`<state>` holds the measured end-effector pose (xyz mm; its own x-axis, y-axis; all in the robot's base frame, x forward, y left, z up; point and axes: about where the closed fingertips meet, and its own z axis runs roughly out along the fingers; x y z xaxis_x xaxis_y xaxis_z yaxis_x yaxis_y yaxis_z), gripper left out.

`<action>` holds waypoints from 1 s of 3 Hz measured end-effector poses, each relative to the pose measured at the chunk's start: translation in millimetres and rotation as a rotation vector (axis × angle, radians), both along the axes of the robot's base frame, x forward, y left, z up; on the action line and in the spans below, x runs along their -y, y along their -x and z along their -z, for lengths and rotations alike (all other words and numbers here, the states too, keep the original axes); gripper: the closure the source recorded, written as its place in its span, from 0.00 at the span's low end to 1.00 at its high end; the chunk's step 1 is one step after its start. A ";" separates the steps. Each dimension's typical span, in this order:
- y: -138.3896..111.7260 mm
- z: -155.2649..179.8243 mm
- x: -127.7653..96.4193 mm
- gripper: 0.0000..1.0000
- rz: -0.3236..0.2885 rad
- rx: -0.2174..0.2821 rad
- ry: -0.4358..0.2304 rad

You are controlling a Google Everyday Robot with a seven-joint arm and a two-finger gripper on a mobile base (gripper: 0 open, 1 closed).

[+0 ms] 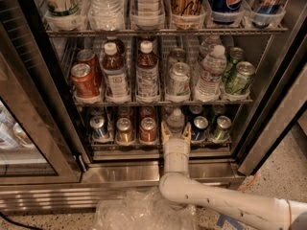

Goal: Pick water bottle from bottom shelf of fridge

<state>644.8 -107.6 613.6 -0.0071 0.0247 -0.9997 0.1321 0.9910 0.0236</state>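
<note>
The fridge (pixel 278 85) stands open with its wire racks full of drinks. On the bottom shelf (pixel 158 143) a small clear water bottle (pixel 175 120) with a pale cap stands in the fourth lane from the left, between a red can (pixel 147 130) and a blue can (pixel 199 127). My gripper (pixel 175 131) reaches in from below on a white arm. Its two yellowish fingers (pixel 165 132) stand on either side of the bottle's lower body, open around it. The bottle's base is hidden behind the gripper.
Cans fill the other bottom lanes: blue (pixel 99 127), gold (pixel 124 131), green (pixel 220 127). The rack above holds brown bottles (pixel 147 73), cans and a taller labelled water bottle (pixel 210 74). The glass door (pixel 29 119) swings out at right. Crumpled clear plastic (pixel 144 212) lies on the floor.
</note>
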 end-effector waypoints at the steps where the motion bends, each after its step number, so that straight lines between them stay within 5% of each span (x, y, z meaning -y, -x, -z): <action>1: -16.7 5.3 9.6 0.51 0.021 -0.022 -0.013; 3: -16.9 3.2 8.4 0.96 0.022 -0.022 -0.013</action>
